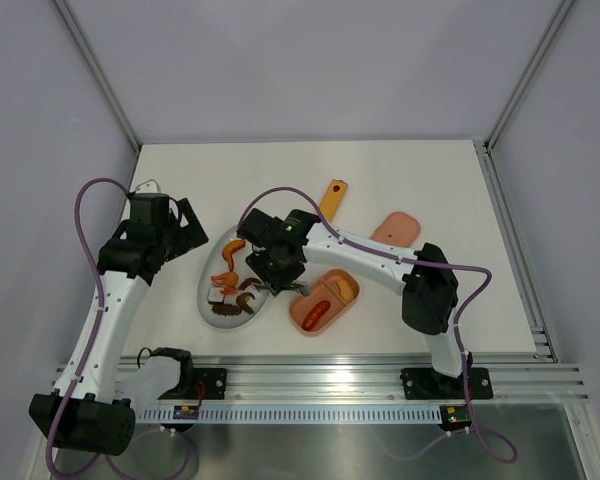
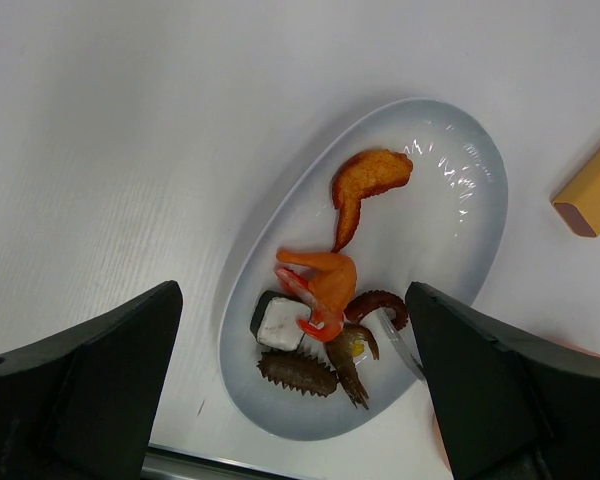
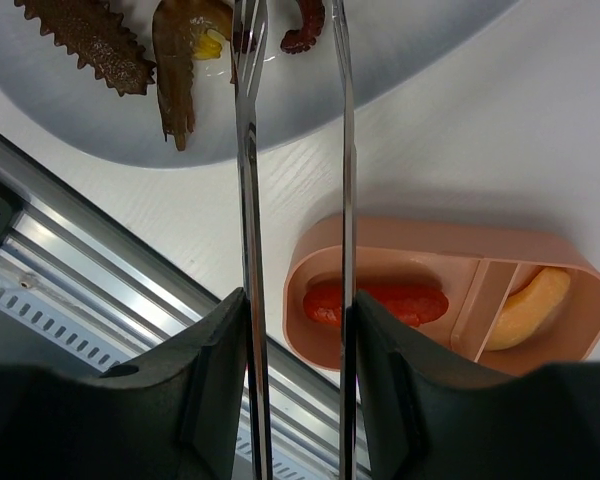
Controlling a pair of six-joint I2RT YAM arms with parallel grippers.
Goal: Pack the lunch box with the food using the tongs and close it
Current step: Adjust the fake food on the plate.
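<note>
The pink lunch box [image 1: 332, 318] lies right of the white plate [image 1: 212, 313]; its lid [image 1: 396, 228] lies apart at the right. A red sausage [image 3: 380, 300] fills one compartment, a yellow-orange piece [image 3: 528, 305] the other. My right gripper [image 3: 297, 310] is shut on the tongs [image 3: 248, 200]. The tongs' arms stand apart, tips over the plate's edge by a brown curl [image 3: 305, 25]. On the plate lie shrimps [image 2: 325, 280], a dark-and-white cube [image 2: 280, 322], a spiky brown piece [image 2: 298, 372] and a fried orange piece [image 2: 370, 175]. My left gripper [image 2: 292, 300] hovers open above the plate.
A yellow-orange flat bar with a hole [image 1: 332, 198] lies behind the plate. The metal rail [image 1: 330, 385] runs along the table's near edge, close to the lunch box and plate. Grey walls enclose the table on three sides.
</note>
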